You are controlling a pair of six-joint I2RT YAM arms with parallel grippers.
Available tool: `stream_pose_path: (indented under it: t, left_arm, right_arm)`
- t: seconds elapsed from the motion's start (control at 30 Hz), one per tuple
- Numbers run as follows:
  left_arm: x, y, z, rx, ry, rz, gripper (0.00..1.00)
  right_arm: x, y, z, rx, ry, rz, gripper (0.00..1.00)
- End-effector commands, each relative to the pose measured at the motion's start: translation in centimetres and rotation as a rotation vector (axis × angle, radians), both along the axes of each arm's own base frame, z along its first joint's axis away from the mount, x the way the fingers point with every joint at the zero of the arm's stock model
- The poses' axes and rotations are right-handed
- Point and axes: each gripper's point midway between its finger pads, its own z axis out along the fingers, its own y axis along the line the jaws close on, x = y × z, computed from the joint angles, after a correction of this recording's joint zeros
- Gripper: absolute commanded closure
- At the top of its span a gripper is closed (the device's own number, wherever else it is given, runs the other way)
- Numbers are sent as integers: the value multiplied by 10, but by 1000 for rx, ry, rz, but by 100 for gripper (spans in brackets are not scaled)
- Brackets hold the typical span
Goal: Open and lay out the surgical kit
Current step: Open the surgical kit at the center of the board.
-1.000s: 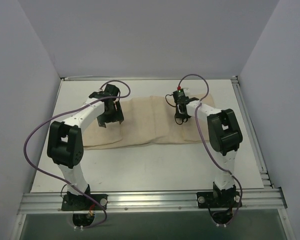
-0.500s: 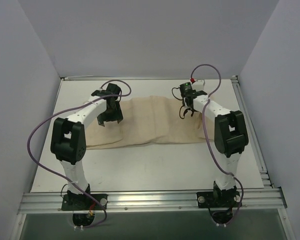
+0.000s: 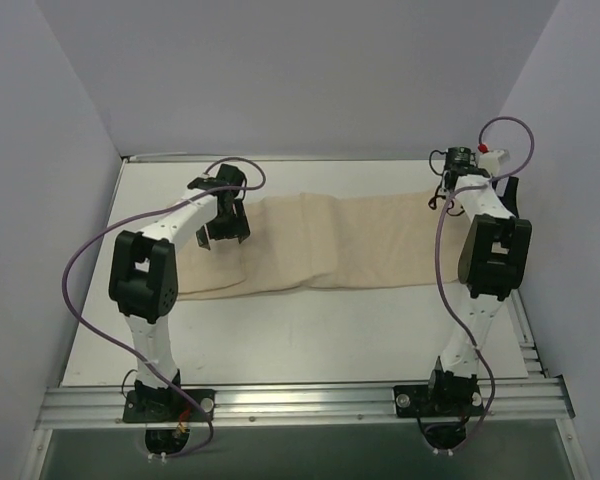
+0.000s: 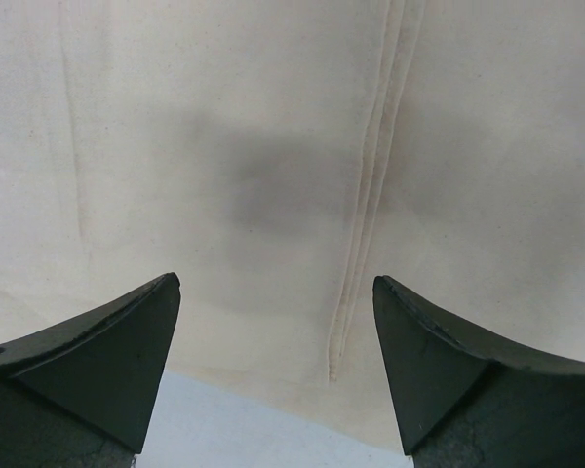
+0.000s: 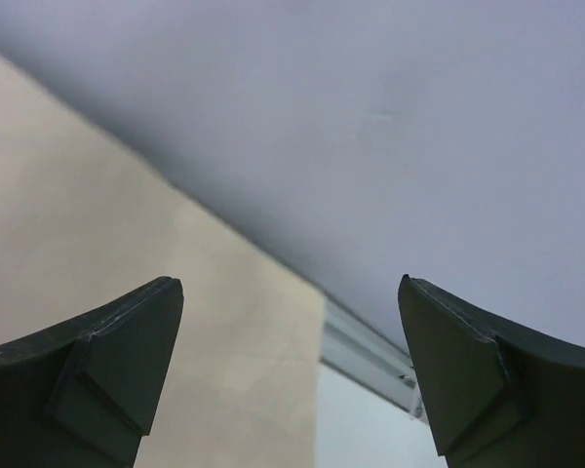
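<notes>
- Left tool (image 4: 273, 292) is hanging released, jaws wide, just over the left part of the wrap (image 3: 320, 245).
- Wrap is lying as a long band across the surface (image 3: 310, 340); no tray or instruments are showing.
- Right tool (image 5: 291, 288) is hanging released at the wrap's far right end.
- Unfolding seems underway; next comes pinching a flap edge.
- No writing is showing.

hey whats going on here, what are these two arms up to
Two robot arms are working on a beige cloth spread in a long strip across the table. The left gripper hovers open over the cloth's left part. The right gripper is open at the cloth's right end, holding nothing. Nothing lies on top of the cloth.
</notes>
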Motion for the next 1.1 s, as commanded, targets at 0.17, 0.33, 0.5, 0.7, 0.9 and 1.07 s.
stream_pose_path:
  t: [0.17, 0.33, 0.5, 0.7, 0.9, 1.07]
  left_arm:
    - [29, -16, 7, 21, -33, -40, 9]
    - [28, -20, -20, 84, 51, -34, 12]
    - [29, -13, -33, 156, 85, 0, 19]
    - [31, -1, -39, 204, 115, 4, 54]
    - [35, 32, -15, 256, 91, 39, 98]
    - [28, 90, 41, 336, 31, 124, 98]
  right_arm:
    - [53, 155, 25, 469, -295, 428, 0]
    - [57, 202, 36, 611, -357, 541, 1]
    - [47, 216, 41, 669, -373, 596, 3]
    - [41, 220, 41, 676, -360, 626, 4]
    - [50, 224, 45, 688, -362, 638, 4]
    - [58, 240, 37, 751, -359, 656, 5]
